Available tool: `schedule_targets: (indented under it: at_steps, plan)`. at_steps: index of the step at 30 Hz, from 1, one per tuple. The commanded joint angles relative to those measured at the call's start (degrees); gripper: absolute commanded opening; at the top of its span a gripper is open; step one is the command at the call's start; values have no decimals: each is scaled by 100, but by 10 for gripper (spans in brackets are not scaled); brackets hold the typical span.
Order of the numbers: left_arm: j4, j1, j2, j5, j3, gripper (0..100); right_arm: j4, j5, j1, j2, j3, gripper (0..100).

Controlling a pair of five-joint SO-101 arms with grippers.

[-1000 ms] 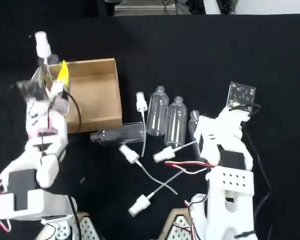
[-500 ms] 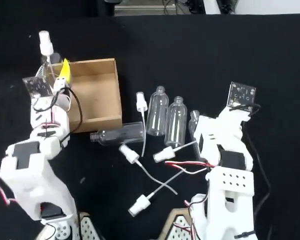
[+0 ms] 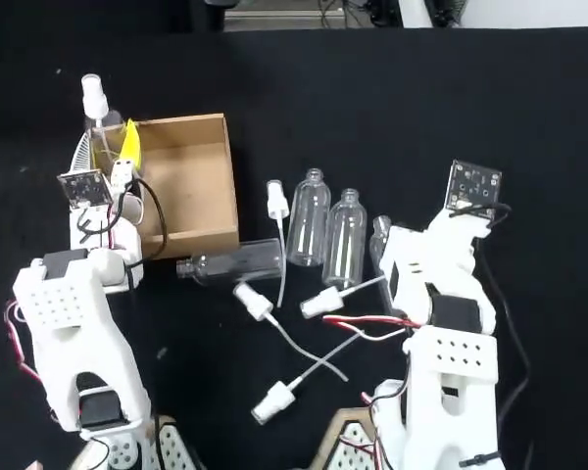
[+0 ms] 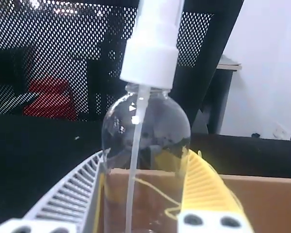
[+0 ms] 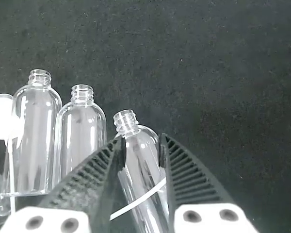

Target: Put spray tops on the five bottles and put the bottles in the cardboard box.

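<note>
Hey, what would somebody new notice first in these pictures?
The left gripper holds a capped bottle upright at the cardboard box's far corner. Mid-table lie three uncapped bottles and loose spray tops; the right gripper's fingers hover near a fourth bottle.

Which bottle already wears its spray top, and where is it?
Find the brown cardboard box on the black table's left. At its far left corner, the left gripper holds a clear plastic bottle. Unlike the uncapped bottles nearby, it carries a white spray top.
</note>
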Motion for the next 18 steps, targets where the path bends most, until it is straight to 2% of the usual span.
schedule_targets:
  at_steps: [1, 3, 10, 18]
  plan:
    - [-97, -84, 0, 35, -224, 44, -158, 0, 88, -92, -48, 99]
    - [-35, -75, 9, 35, -198, 44, -158, 0, 88, -92, -48, 99]
    - [932, -75, -53, 35, -295, 45, -158, 0, 88, -92, -48, 99]
    - [905, -31, -53, 35, -277, 45, -158, 0, 88, -92, -57, 99]
